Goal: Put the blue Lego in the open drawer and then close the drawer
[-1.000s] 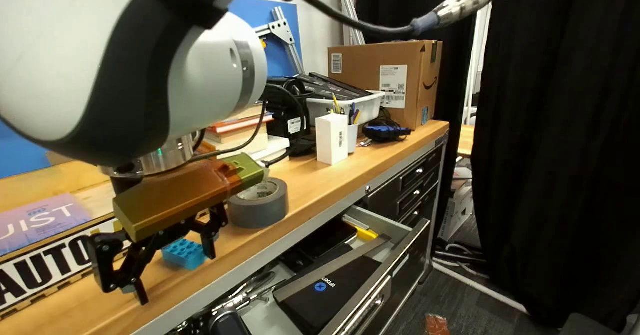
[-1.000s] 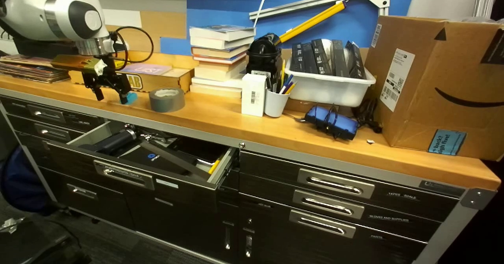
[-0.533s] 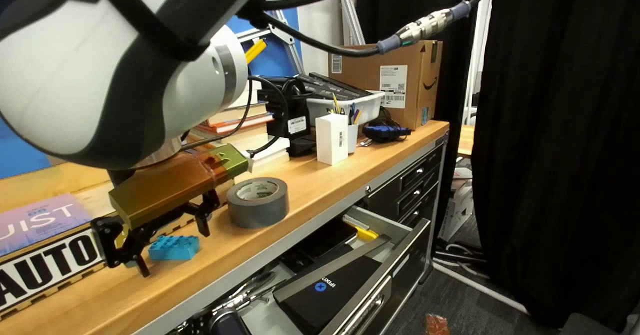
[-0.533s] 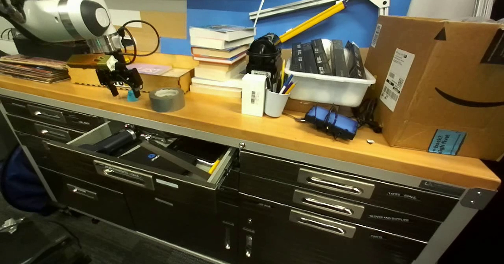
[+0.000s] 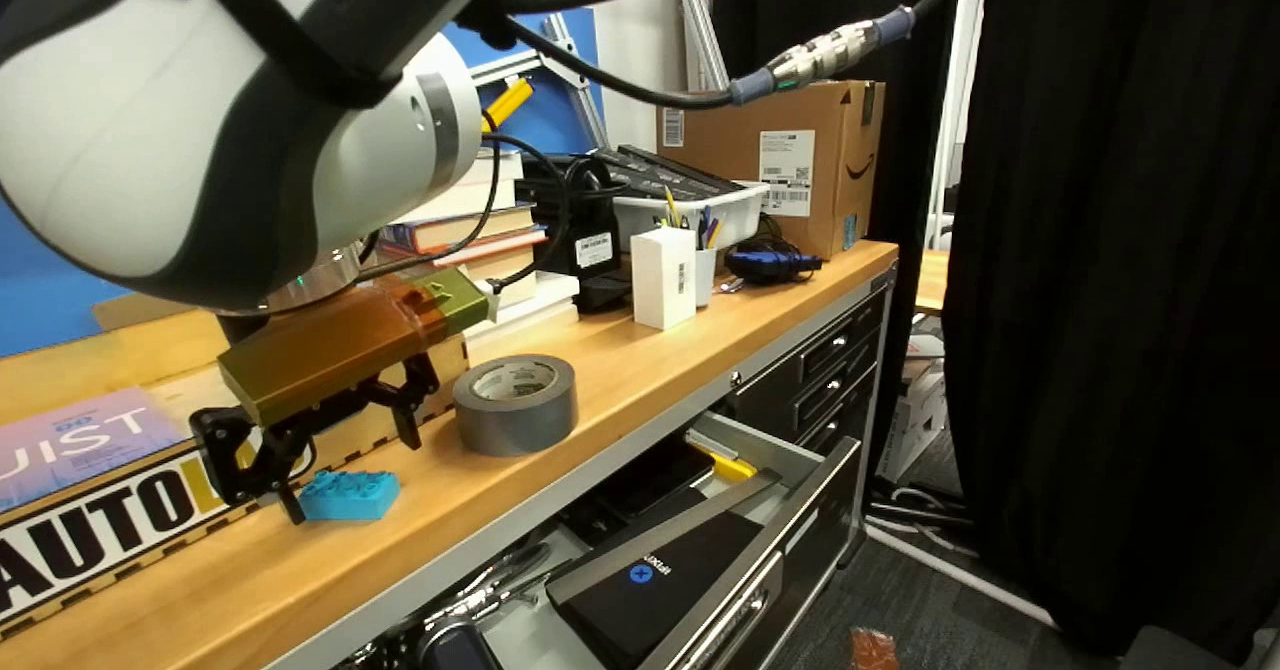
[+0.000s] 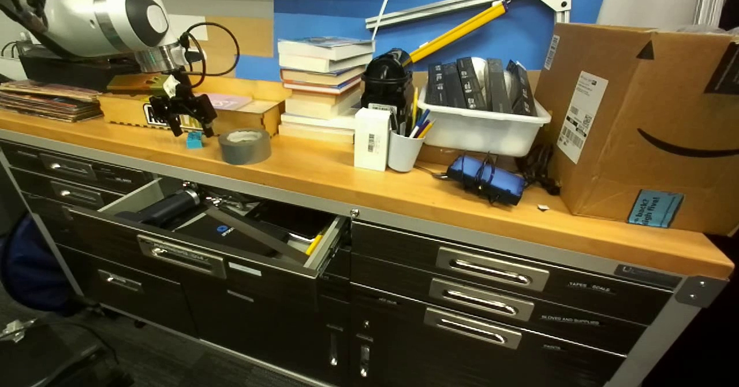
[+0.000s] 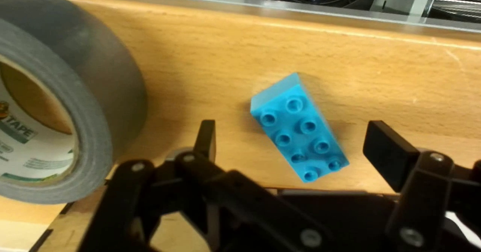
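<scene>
The blue Lego [image 7: 300,131] lies studs up on the wooden benchtop, slanted in the wrist view. It shows in both exterior views [image 5: 350,497] [image 6: 194,140], beside the grey tape roll. My gripper [image 7: 297,146] is open and empty, its fingers apart on either side of the Lego in the wrist view. In both exterior views the gripper [image 5: 350,470] [image 6: 192,128] hangs a little above the Lego, apart from it. The drawer [image 6: 277,268] is pulled open below the bench edge, dark-fronted with a metal handle. It also shows in an exterior view [image 5: 825,530].
The grey tape roll [image 7: 124,82] stands close to the Lego. A wooden box [image 6: 268,115] with lettering is behind the gripper. Books [image 6: 323,89], a white carton [image 6: 371,138] and a pen cup [image 6: 404,151] stand farther along. The drawer holds a black case [image 5: 680,570] and tools.
The gripper has moved toward the tape roll and risen slightly, staying open. The Lego shifted and turned a little between one second and half a second ago, then stayed put. The drawer is unchanged.
</scene>
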Controlling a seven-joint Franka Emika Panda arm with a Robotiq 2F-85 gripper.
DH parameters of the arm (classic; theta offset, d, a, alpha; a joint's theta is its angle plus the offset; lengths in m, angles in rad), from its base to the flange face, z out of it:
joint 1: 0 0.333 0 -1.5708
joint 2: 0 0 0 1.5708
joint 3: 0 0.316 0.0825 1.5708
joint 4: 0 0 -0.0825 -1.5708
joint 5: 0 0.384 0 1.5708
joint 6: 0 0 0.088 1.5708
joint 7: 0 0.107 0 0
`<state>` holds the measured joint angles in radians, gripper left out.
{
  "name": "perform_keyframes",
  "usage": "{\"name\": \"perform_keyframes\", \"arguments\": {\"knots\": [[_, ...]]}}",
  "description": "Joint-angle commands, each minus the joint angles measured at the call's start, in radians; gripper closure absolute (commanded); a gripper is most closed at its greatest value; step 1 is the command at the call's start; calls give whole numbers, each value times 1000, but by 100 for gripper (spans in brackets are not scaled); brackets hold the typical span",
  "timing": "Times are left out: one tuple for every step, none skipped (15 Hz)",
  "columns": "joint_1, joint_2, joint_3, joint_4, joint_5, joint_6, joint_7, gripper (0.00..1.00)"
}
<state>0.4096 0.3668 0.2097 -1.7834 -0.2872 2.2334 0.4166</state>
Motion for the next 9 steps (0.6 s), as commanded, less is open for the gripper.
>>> {"name": "perform_keyframes", "arguments": {"knots": [[12, 57, -9, 77, 12, -49, -31, 0], [13, 65, -11, 83, 11, -49, -32, 0], [16, 71, -15, 86, 7, -46, -22, 25], [16, 75, -16, 87, 9, -45, -23, 27], [19, 74, -19, 86, 9, -45, -17, 34], [20, 68, -19, 82, 9, -43, -13, 44], [21, 60, -20, 75, 9, -43, -8, 51], [19, 50, -18, 63, 16, -45, -11, 58], [15, 33, -15, 39, 27, -47, -9, 66]]}}
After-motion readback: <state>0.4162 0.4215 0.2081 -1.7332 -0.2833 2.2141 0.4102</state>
